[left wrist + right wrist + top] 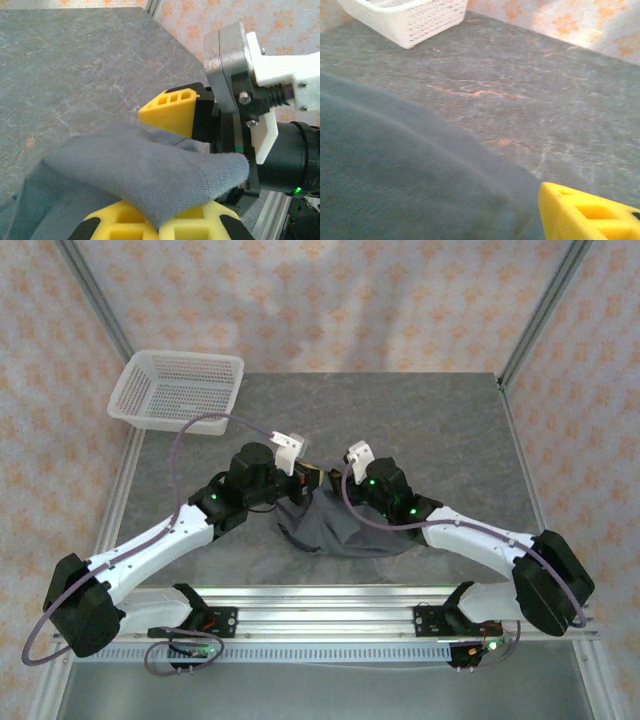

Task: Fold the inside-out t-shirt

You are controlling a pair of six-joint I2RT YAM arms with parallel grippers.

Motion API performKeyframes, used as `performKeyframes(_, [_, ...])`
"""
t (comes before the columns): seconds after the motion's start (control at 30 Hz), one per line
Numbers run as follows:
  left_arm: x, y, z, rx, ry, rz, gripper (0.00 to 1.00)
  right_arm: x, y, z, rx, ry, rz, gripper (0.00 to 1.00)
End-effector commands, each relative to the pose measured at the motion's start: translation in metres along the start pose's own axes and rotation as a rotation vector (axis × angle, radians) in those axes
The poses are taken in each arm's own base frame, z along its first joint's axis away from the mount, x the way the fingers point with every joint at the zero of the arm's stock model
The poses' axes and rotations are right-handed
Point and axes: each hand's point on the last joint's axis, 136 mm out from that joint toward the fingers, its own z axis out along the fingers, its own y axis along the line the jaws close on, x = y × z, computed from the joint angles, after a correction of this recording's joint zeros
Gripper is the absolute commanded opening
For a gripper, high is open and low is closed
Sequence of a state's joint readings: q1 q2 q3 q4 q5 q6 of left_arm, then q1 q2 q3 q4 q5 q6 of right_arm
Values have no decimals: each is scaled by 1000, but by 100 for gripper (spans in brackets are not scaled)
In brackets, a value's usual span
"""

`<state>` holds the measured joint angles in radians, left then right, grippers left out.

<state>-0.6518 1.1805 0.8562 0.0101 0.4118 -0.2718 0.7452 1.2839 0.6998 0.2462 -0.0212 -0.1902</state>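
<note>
Centrally, the left tool [155,222] is pinching the t-shirt [340,528], which is lying bunched on the desk [450,430] just below both tools, widest left-to-right; the right tool [336,478] is spread.

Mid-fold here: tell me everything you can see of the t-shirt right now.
The t-shirt is plain dark slate-grey knit cloth, soft and wrinkled, no print. It lies bunched in a crumpled heap on the grey table near its front edge, between the two arms, not spread flat. The left tool is shut on a fold of it, and a stitched edge drapes over its yellow fingers. One yellow finger of the right tool sits beside the cloth; that tool is not gripping it.
</note>
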Motion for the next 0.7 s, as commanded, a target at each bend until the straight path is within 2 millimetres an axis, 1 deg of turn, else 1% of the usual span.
performKeyframes(0.0, [-13,-2,-8,-5,-31,11,0,-32,-23,-8,109,-107,9,56])
performKeyframes(0.1, [-10,-1,-9,-6,-28,15,0,-22,-24,-6,83,-52,19,51])
performKeyframes(0.17, [-12,-2,-8,1,-29,15,0,-13,-29,-3,95,-9,38,47])
performKeyframes(0.3, [-14,-4,-10,5,-37,19,0,11,-41,16,127,119,84,30])
performKeyframes(0.37, [-13,-1,-12,-10,-34,24,0,17,-47,19,149,187,102,22])
performKeyframes(0.43, [-11,2,-16,-28,-32,29,0,12,-50,15,140,222,152,10])
performKeyframes(0.47, [-10,4,-18,-36,-33,32,0,7,-47,11,115,227,183,7])
performKeyframes(0.5, [-8,6,-18,-42,-28,35,0,-1,-42,5,68,228,223,2])
performKeyframes(0.53, [-6,7,-18,-48,-26,35,0,-10,-33,-3,-1,223,263,0])
performKeyframes(0.57, [-4,10,-17,-59,-20,35,0,-20,-26,-10,-64,211,299,0])
performKeyframes(0.6, [-1,15,-16,-78,-13,29,4,-32,-16,-20,-144,190,340,0])
performKeyframes(0.67, [3,29,-14,-151,0,15,22,-52,6,-43,-332,169,395,0])
